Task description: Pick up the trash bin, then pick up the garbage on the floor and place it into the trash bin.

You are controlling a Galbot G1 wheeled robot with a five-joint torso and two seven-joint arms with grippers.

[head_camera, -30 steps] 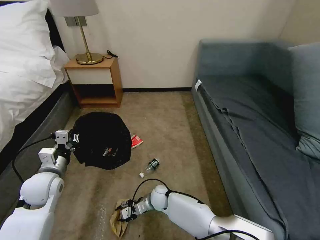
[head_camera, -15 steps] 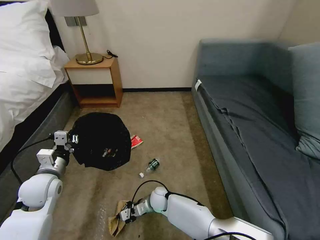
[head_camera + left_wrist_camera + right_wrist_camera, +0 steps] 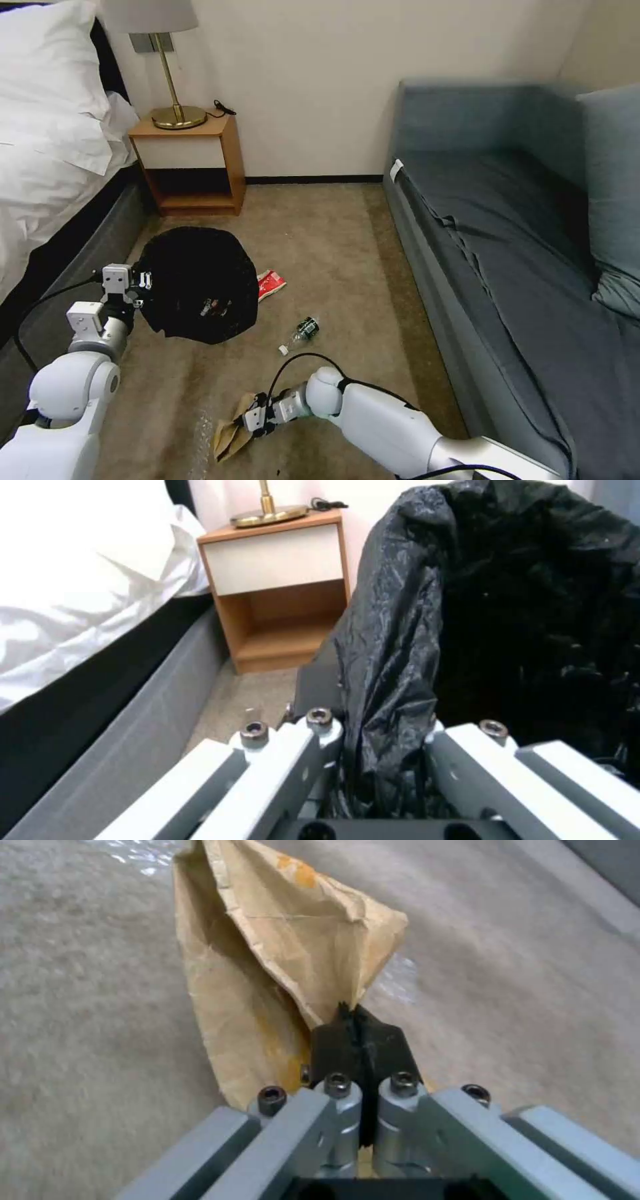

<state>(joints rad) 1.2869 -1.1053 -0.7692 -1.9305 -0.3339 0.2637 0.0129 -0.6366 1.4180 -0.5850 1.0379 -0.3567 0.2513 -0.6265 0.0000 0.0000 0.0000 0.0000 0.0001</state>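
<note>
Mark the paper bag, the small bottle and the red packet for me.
paper bag (image 3: 293,940): right wrist view, on its creased upper flap.
small bottle (image 3: 307,328): head view, on the labelled body.
red packet (image 3: 272,283): head view, on its exposed face beside the bin.

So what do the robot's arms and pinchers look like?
Both arms are smooth, glossy white with round ball-like joints, and a thin black cable loops along each one. The left end effector is a small boxy white and grey piece with black parts. The right end effector has pale grey metal links with dark round bolts and two black fingertips with jagged edges.
</note>
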